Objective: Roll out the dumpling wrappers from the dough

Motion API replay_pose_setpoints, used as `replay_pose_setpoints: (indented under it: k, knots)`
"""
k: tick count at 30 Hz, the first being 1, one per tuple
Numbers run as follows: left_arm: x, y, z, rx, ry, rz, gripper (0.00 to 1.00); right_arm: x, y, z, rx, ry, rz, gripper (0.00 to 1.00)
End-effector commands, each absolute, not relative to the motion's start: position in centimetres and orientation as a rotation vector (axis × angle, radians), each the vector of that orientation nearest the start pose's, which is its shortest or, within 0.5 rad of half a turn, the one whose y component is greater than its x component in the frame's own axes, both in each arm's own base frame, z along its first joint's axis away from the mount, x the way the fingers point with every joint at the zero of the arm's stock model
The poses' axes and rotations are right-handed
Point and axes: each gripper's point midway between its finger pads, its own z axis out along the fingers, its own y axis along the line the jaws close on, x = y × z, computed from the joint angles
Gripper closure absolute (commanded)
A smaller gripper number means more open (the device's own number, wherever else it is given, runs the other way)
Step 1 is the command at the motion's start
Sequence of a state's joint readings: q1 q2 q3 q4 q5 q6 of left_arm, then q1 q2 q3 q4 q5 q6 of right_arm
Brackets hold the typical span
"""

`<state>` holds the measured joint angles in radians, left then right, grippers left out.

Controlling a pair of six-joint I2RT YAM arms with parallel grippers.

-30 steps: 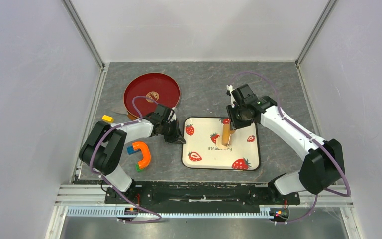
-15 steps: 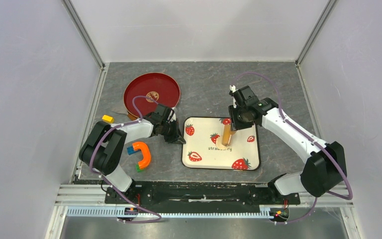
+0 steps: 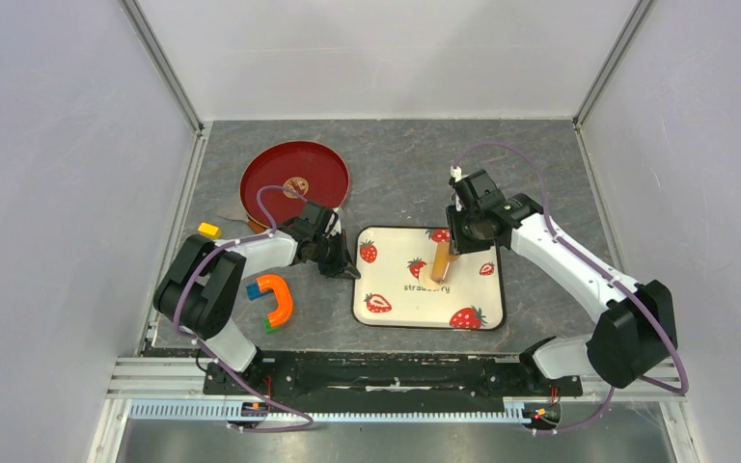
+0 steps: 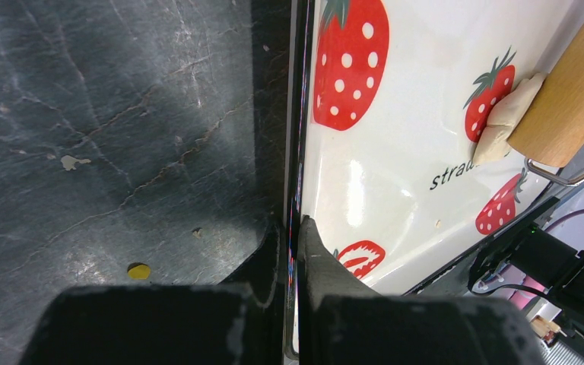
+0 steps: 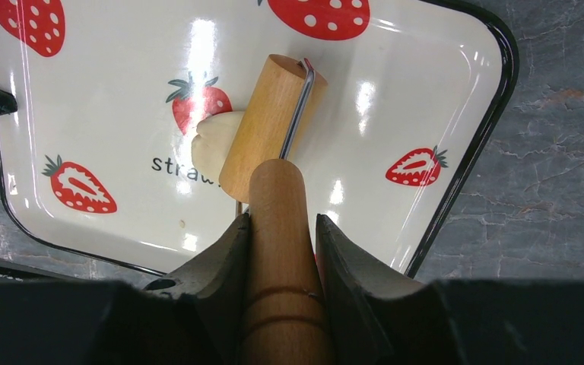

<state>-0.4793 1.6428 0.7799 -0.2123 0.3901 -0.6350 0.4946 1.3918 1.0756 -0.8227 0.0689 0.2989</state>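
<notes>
A small pale cream dough lump [image 5: 211, 143] lies on the strawberry tray [image 3: 473, 289], partly under the tan wooden roller [image 5: 272, 125]. It also shows in the left wrist view [image 4: 506, 122] and faintly in the top view [image 3: 430, 274]. My right gripper [image 5: 280, 228] is shut on the roller's wooden handle, the roller head resting on the dough's edge. My left gripper [image 4: 293, 228] is shut on the tray's left rim [image 4: 298, 152]. No round wrapper discs are in view.
A red plate [image 3: 294, 176] sits at the back left. An orange U-shaped toy [image 3: 272, 299] and a small yellow block [image 3: 208, 230] lie on the left. Walls enclose the dark stone table on three sides.
My right arm has shifted slightly to the right and nearer, drawing the roller a little with it. The left arm and tray have not moved.
</notes>
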Motion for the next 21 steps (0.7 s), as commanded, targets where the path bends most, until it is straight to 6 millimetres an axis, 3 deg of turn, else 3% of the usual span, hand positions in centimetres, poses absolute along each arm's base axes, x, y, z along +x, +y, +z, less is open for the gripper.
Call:
replay_pose_setpoints:
  k: [1, 21]
  knots:
    - [21.3, -17.6, -4.2, -0.108, 2.985, -0.419, 0.98, 17.9, 3.5, 6.8, -0.415, 3.016, -0.554, 1.0]
    - [21.3, -17.5, -4.2, -0.112, 2.985, -0.41, 0.98, 17.6, 3.0, 7.9, -0.346, 2.982, -0.577, 1.0]
